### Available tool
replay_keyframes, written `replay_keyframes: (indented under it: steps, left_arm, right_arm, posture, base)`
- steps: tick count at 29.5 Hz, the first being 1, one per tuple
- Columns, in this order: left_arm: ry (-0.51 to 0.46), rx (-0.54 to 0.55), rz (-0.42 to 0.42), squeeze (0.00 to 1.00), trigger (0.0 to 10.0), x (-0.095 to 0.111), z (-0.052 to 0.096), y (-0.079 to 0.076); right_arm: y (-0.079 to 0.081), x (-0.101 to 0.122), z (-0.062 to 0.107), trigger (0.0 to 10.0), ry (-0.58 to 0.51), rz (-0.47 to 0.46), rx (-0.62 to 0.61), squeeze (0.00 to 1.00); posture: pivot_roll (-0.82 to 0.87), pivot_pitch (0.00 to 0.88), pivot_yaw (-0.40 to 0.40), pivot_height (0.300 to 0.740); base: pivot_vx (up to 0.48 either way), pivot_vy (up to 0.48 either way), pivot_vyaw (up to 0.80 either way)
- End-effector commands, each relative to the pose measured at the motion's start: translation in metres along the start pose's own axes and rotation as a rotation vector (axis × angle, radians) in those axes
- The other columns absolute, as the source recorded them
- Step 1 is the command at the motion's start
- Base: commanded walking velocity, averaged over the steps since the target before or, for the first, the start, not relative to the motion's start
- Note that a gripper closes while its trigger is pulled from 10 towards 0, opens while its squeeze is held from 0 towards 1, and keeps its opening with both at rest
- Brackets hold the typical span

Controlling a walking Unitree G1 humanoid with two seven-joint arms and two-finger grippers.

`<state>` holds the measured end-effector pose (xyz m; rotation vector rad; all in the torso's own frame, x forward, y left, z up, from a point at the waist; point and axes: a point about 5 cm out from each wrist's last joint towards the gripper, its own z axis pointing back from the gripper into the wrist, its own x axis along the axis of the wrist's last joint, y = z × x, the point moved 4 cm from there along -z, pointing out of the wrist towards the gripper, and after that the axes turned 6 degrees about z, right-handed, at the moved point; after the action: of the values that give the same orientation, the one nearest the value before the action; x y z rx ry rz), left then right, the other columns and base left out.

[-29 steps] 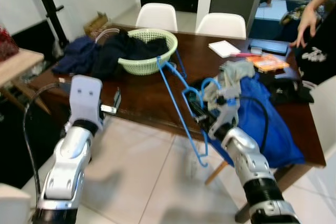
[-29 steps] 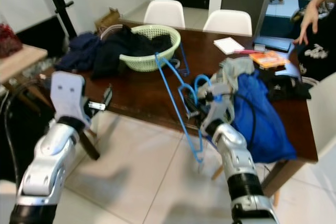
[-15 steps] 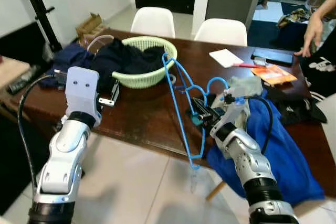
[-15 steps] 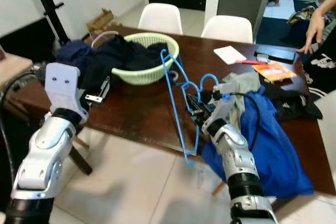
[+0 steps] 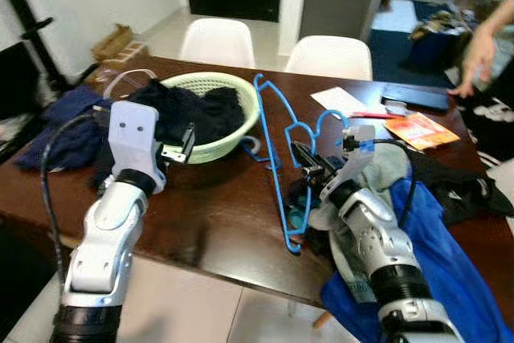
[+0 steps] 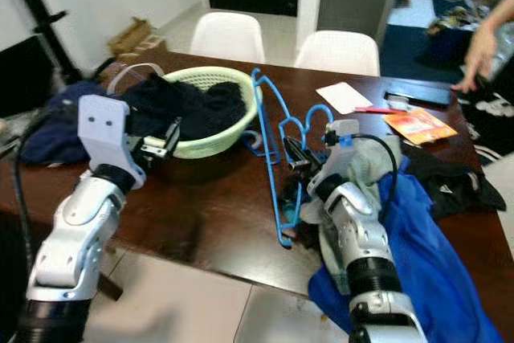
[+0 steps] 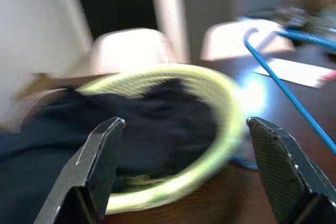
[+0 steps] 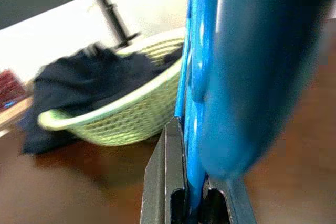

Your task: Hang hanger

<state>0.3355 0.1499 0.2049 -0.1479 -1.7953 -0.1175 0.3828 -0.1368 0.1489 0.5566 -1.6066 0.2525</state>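
In right tool [image 5: 303, 158], blue hanger [image 5: 271, 130]

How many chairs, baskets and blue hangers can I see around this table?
White chairs: 3
Pale green woven basket: 1
Blue wire hangers, one held in the right gripper: 2
Total: 6

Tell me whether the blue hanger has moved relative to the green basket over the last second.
Yes. The blue hanger, clamped in the right gripper, swung up: its lower end, earlier below the table edge, now hangs above the tabletop, beside the green basket.
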Motion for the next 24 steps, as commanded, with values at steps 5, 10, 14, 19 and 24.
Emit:
replay_keyframes:
  steps: [5, 10, 14, 19, 24]
  left_arm:
    - [0.147, 0.05, 0.006, 0.0, 10.0, -0.049, 0.022, -0.002]
    - [0.186, 0.086, 0.025, 0.0, 10.0, -0.062, 0.03, 0.0]
    - [0.183, 0.082, 0.062, 0.0, 10.0, -0.064, 0.029, -0.001]
    - [0.186, 0.086, 0.087, 0.0, 10.0, -0.068, 0.029, 0.0]
    - [0.192, 0.089, 0.097, 0.0, 10.0, -0.071, 0.027, 0.002]
  right_arm:
    - [-0.005, -0.009, 0.007, 10.0, 0.035, 0.011, -0.011, 0.0]
    - [-0.003, -0.012, 0.008, 10.0, 0.036, 0.014, -0.008, 0.0]
    - [-0.004, -0.015, 0.009, 10.0, 0.044, 0.011, -0.01, 0.0]
    - [-0.005, -0.017, 0.009, 10.0, 0.051, 0.006, -0.011, 0.0]
    - [-0.004, -0.02, 0.007, 10.0, 0.059, 0.002, -0.007, 0.0]
  posture:
    - [-0.01, 0.01, 0.016, 0.74]
    - [-0.01, 0.0, 0.028, 0.74]
    - [-0.04, 0.0, 0.027, 0.74]
    - [-0.05, 0.0, 0.037, 0.74]
    - [-0.05, 0.0, 0.037, 0.74]
  base:
    - [0.0, 0.0, 0.0]
    - [0.0, 0.0, 0.0]
    - [0.0, 0.0, 0.0]
    - [0.0, 0.0, 0.0]
    - [0.0, 0.0, 0.0]
